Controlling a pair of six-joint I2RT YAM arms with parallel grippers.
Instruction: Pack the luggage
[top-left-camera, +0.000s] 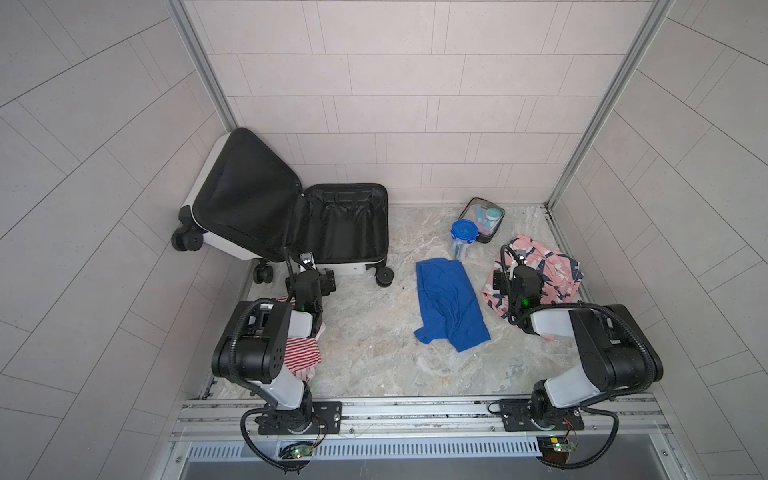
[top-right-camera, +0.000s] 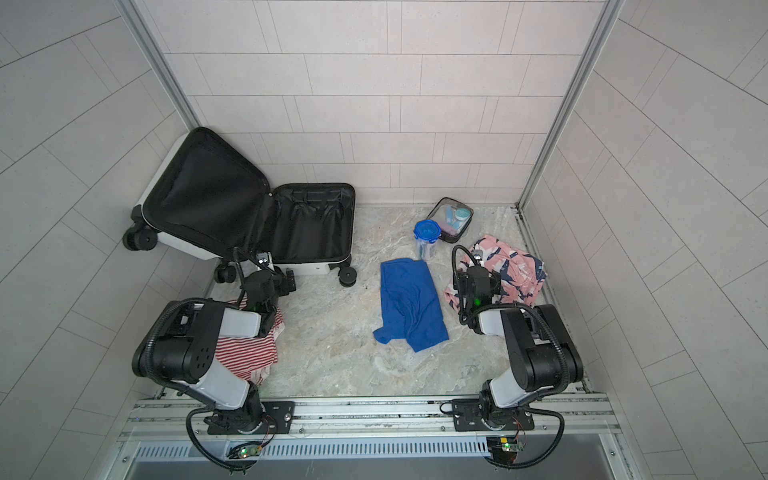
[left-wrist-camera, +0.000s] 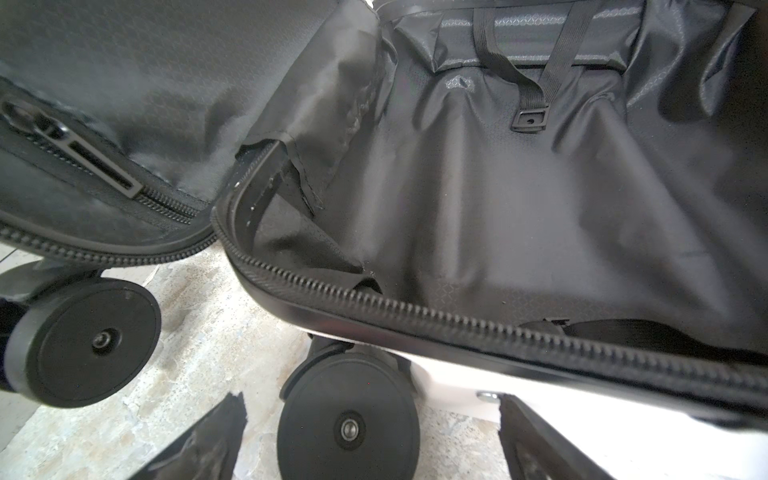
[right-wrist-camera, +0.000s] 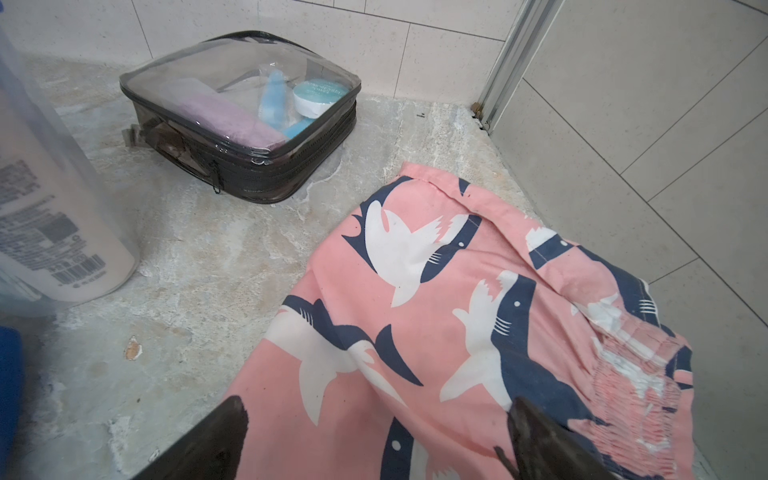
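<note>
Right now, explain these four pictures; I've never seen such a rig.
Two robot arms with pincer grippers. Two pictures look down from overhead; two come from cameras on the wrists. On the marbled table: an open white hard-shell suitcase, looks empty; a blue shirt; pink shark-print shorts; a red-and-white striped cloth under the left arm; a clear black-trimmed toiletry pouch; a clear blue-lidded jar. The left gripper, open, faces the suitcase; the right gripper, open, hangs over the shorts. Neither holds anything.

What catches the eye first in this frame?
The luggage lies open at the back left, black lining bare, one half propped up at a tilt. A bright blue shirt is spread in the middle, and a pink shark-print garment lies crumpled at the right.
</note>
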